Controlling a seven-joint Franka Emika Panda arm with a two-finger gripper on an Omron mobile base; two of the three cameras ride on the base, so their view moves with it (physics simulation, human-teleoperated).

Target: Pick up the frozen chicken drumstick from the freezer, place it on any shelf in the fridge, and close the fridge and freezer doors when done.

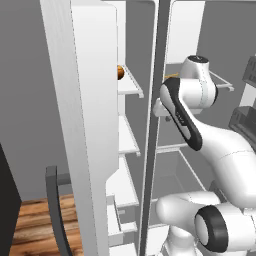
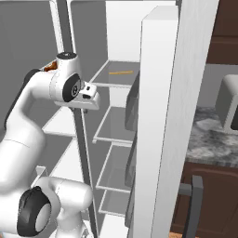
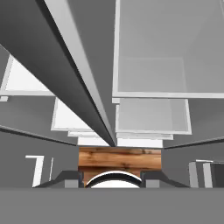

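Both doors of the white refrigerator stand open: the freezer door (image 1: pixel 90 100) on the left, the fridge door (image 2: pixel 162 116) on the right. The frozen chicken drumstick (image 1: pixel 120 72), a small orange-brown lump, lies on an upper white shelf of the freezer (image 1: pixel 131 135), half hidden by the door edge; a sliver of the drumstick (image 2: pixel 48 68) peeks out behind my arm. My gripper (image 3: pixel 112 177) points straight down in front of the dark divider (image 1: pixel 156 100) between the compartments, to the right of the drumstick and apart from it. Its fingertips (image 3: pixel 70 176) stand apart with nothing between them. Grey fridge shelves (image 2: pixel 114 128) lie to the right.
A thin yellow-orange stick (image 2: pixel 121 72) lies on the top fridge shelf. Dark bins (image 1: pixel 245 120) hang inside the fridge door. A speckled counter (image 2: pixel 214 139) with a grey appliance (image 2: pixel 228 107) stands beyond that door. Wooden floor (image 3: pixel 120 156) shows far below the hand.
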